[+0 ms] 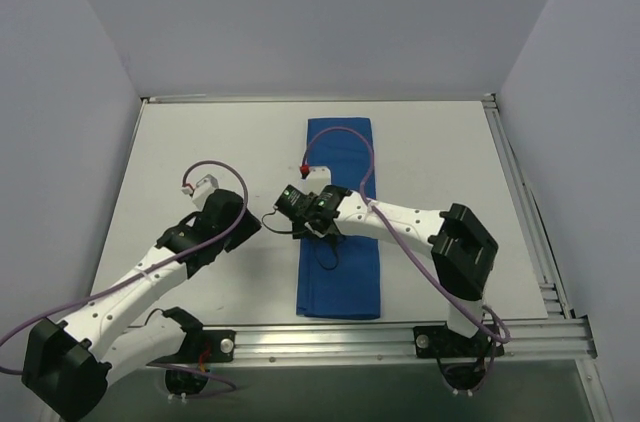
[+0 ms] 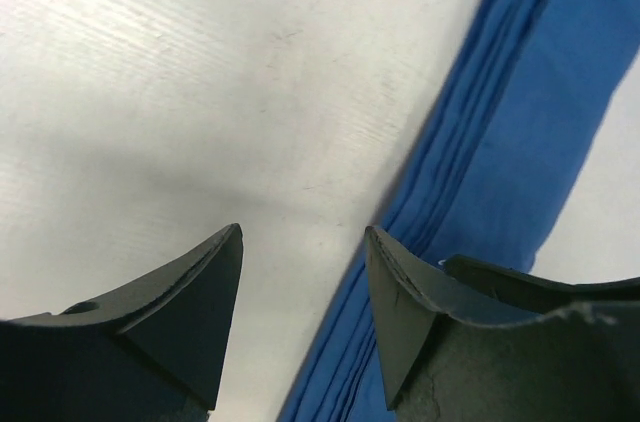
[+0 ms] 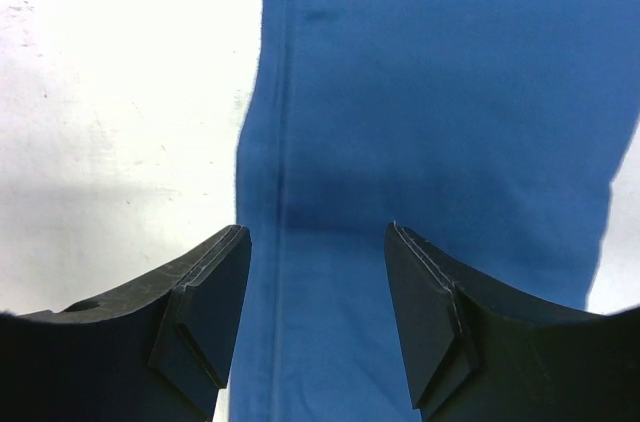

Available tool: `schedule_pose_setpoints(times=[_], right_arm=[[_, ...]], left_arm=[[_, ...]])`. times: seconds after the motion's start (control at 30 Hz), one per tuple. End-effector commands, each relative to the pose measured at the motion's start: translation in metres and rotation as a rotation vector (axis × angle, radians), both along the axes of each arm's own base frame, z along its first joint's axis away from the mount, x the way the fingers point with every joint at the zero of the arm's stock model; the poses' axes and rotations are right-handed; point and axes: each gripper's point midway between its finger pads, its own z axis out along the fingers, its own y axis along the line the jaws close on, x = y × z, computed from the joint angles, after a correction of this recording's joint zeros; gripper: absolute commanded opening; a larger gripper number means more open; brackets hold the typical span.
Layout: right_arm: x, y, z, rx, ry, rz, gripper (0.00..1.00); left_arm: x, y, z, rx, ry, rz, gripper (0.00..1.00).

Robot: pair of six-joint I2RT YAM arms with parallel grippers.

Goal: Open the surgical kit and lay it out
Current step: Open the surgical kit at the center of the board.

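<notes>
The left tool point(image 2: 303, 232) stands open, its two dark fingers apart with bare counter point(image 2: 200, 92) and part of the kit's blue edge in the gap. Its right finger is near the left edge of the kit point(image 2: 500, 142), and its left finger is over the white surface. I cannot tell whether either finger touches anything.

The right tool point(image 3: 315, 232) is open too, with nothing between the fingers. Its left finger is level with the kit's point(image 3: 430, 92) left edge, and its right finger is over the cloth. Contact is not clear here either.

From above, the left tool point(image 1: 252, 226) and right tool point(image 1: 290, 204) are near each other, the left one over the counter and the right one at the left edge of the kit point(image 1: 340, 282), about midway along it.

The kit is a royal-blue cloth folded into a long, narrow strip. It lies flat on the white counter point(image 1: 200, 142), running from far to near, a little right of centre. Along its left edge the folds stack in several thin layers. A stitched line runs close to that edge, and a faint darker band crosses the cloth near the right tool. The surface is smooth and matte.
</notes>
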Motion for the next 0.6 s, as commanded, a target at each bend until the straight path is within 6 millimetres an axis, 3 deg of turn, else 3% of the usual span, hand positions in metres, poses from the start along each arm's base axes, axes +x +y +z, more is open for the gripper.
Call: schedule_pose_setpoints(times=[0.0, 0.1, 0.33, 0.57], right_arm=[[0.004, 0.005, 0.0, -0.071, -0.033, -0.041, 0.56], [0.001, 0.011, -0.003, -0.098, -0.03, -0.046, 0.57], [-0.003, 0.01, -0.016, -0.136, -0.014, -0.079, 0.56], [-0.017, 0.009, -0.027, -0.172, 0.013, -0.076, 0.47]], left_arm=[[-0.001, 0.018, 0.008, 0.052, 0.037, 0.099, 0.61], [-0.007, 0.029, 0.001, 0.097, 0.088, 0.144, 0.61], [-0.013, 0.031, -0.008, 0.099, 0.113, 0.145, 0.62], [-0.012, 0.032, -0.005, 0.092, 0.093, 0.137, 0.62]])
